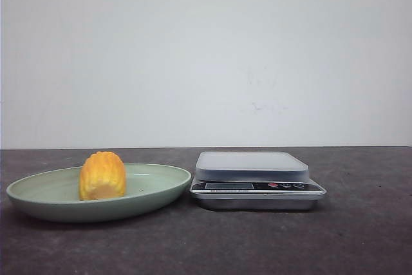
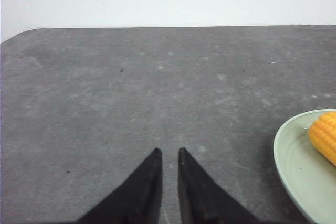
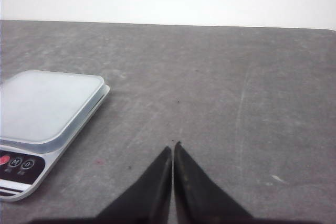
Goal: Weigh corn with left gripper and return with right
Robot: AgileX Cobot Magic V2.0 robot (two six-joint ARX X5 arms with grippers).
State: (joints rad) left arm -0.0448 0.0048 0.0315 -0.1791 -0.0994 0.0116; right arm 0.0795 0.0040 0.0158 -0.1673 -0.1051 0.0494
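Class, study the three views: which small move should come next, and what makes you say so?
Probably swing the left hand toward the corn and open it: the corn lies on the green plate, the scale is bare, and both hands are empty.

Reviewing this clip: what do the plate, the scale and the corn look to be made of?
The plate looks like matte pale-green melamine or glazed ceramic: smooth and evenly coloured; which one is unclear. The scale appears to have a brushed-metal body, going by its silvery sheen, with a frosted translucent platform, probably plastic or glass. The corn looks like moulded plastic or foam: uniform yellow-orange colour and very regular ridges.
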